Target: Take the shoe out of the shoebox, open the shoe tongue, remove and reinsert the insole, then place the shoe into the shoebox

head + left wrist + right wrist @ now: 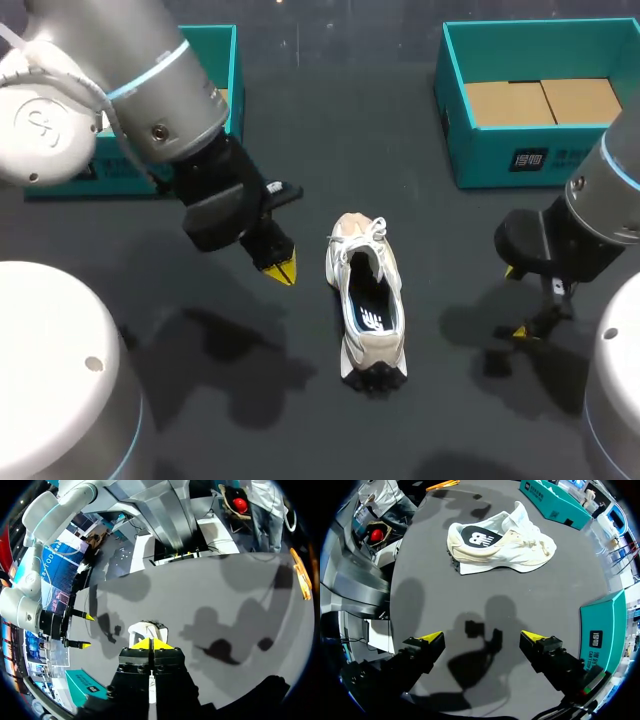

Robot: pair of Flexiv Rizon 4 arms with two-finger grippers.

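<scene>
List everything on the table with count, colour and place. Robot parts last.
shoe: 1, white and cream, upright mid-table, between the two grippers, touched by neither.
boxes: 2, teal; one far right, open, with brown cardboard inside; one far left, partly behind the left arm.
table: 1, dark grey.
left gripper: yellow tips, shut, empty, just left of the shoe.
right gripper: yellow tips, open, empty, apart from the shoe, which is on its left.

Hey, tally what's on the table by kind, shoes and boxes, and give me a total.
Shoes: 1, the white shoe.
Shoeboxes: 2, the teal shoebox at left and the teal shoebox at right.
Total: 3.
</scene>
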